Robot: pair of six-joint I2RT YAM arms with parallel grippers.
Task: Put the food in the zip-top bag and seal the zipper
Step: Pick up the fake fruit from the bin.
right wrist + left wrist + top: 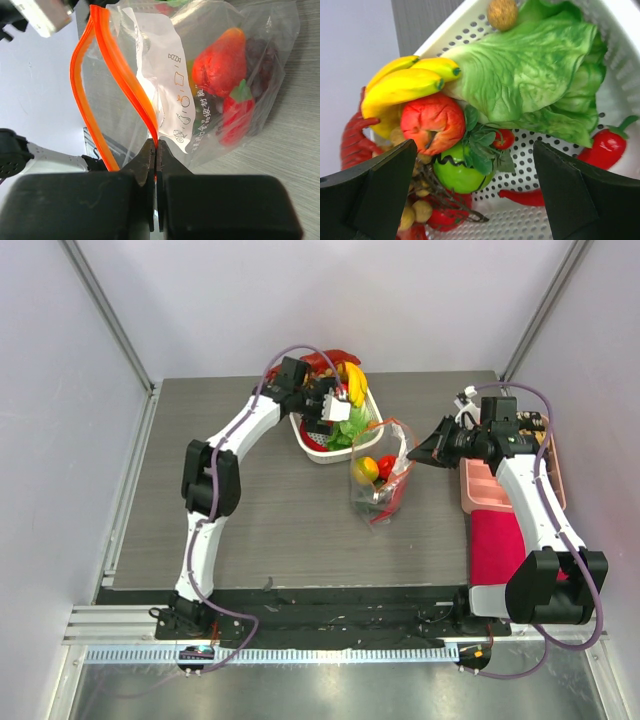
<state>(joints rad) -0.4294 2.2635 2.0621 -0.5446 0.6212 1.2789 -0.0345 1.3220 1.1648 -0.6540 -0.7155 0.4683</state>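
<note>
The clear zip-top bag (380,478) stands upright mid-table with its mouth open, holding red, yellow and dark food (220,70). My right gripper (422,452) is shut on one side of the orange zipper strip (122,75), pinching it at the fingertips (156,150). My left gripper (336,408) is open and empty above the white perforated basket (322,448). In the left wrist view, between its fingers (475,195), lie a green apple (462,172), a red-orange fruit (432,122), bananas (405,85), lettuce (530,70), a red pepper (607,147) and a chili (525,197).
A pink divided tray (480,485) with brown snacks sits at the right edge, behind my right arm. A red cloth (497,545) lies in front of it. Side walls and metal posts close in the table.
</note>
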